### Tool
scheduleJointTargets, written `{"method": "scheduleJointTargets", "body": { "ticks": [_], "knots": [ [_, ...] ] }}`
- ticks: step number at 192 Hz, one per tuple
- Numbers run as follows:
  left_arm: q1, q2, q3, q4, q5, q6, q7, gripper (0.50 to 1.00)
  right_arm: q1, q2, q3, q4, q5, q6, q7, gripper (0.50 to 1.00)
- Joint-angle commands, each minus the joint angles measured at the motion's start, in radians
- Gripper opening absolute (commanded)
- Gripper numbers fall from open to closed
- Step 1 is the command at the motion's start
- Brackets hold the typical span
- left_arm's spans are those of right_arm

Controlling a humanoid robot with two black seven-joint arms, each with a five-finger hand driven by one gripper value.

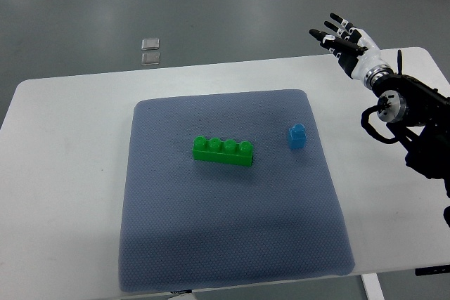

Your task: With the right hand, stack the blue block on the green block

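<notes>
A long green block (pixel 223 151) with a row of studs lies near the middle of the grey-blue mat (pixel 232 244). A small blue block (pixel 297 136) stands upright on the mat to its right, a short gap apart. My right hand (pixel 339 38) hovers high at the back right, beyond the mat's far corner and well away from the blue block. Its black-tipped fingers (pixel 330 36) are spread and hold nothing. The left arm does not show.
The mat lies on a white table (pixel 63 173) whose far edge runs behind the mat. Two small clear squares (pixel 150 50) lie on the grey floor beyond the table. My right forearm (pixel 415 117) with cables crosses the table's right side.
</notes>
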Motion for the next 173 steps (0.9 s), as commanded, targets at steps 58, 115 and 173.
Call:
{"method": "scheduleJointTargets", "body": {
  "ticks": [58,115,173],
  "knots": [
    [0.000,0.000,-0.009,0.001,0.000,-0.002,0.000,1.000,-0.004,-0.006,-0.004,0.001,-0.001,0.008,0.000,0.928],
    [0.001,0.000,-0.004,-0.001,0.000,-0.002,0.000,1.000,-0.004,-0.012,-0.006,0.001,-0.001,0.011,0.000,0.928],
    [0.001,0.000,-0.001,0.001,0.000,-0.002,0.000,1.000,-0.004,-0.010,-0.009,0.001,-0.001,0.012,0.002,0.928]
  ]
}}
